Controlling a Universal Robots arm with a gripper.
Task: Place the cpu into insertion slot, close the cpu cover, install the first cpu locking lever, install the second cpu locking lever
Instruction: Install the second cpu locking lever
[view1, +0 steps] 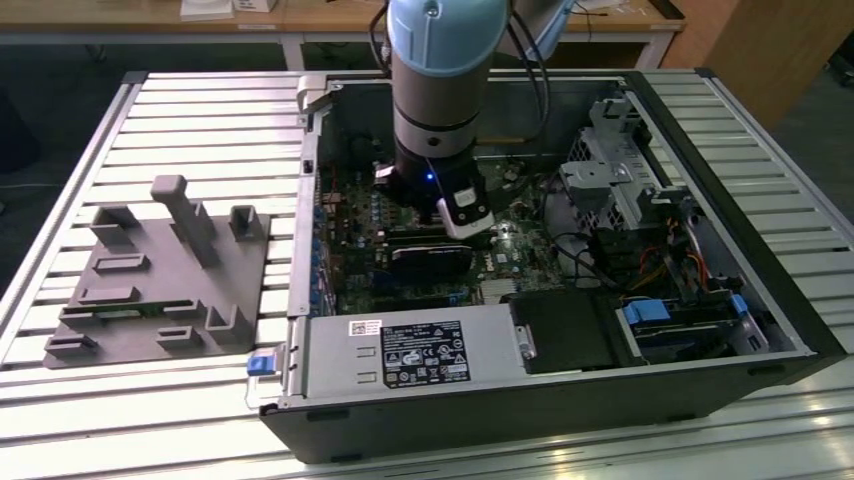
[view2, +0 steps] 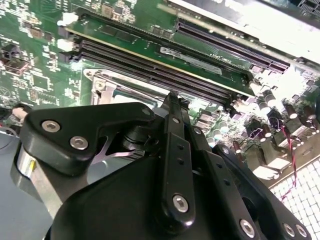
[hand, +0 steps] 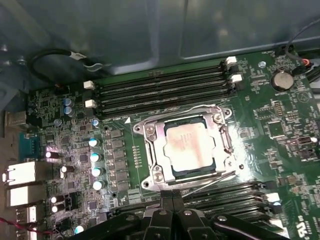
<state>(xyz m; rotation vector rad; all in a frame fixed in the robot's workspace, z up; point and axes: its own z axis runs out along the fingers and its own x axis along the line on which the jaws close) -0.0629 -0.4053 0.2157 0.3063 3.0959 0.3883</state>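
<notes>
One cpu (hand: 189, 145) seated, cover (hand: 187, 143) closed

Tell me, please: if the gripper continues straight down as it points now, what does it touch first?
Probably the near edge of the cpu cover around the cpu, since the gripper sits just beside it in the first wrist view. Depth is unclear.

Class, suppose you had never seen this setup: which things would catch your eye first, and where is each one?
The pale silver cpu stands out, sitting in the insertion slot with the cpu cover framing it on the green motherboard. In the exterior view, the blue-grey arm reaches down into the open computer case. The black pincer sits beside the socket.
</notes>
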